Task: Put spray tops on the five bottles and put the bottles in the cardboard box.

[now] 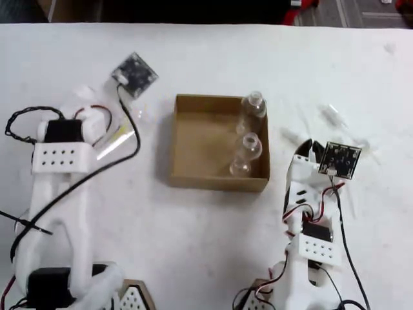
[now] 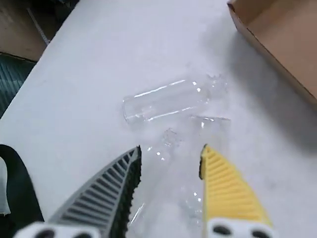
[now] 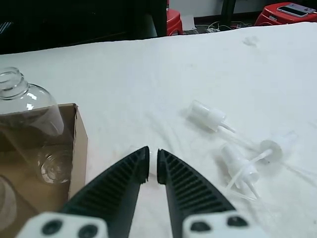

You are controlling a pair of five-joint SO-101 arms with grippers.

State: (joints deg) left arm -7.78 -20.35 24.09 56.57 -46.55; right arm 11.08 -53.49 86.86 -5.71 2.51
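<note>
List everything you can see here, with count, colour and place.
Cardboard box: one, brown, middle of the white table.
Clear plastic bottles without tops: two, clear, inside the box along the side nearest the right gripper.
Clear plastic bottles lying down: three, clear, on the table ahead of the left gripper.
Spray tops: at least two, white, loose on the table beyond the right gripper.
Left gripper: grey and yellow fingers, open.
Right gripper: black fingers, slightly open.
</note>
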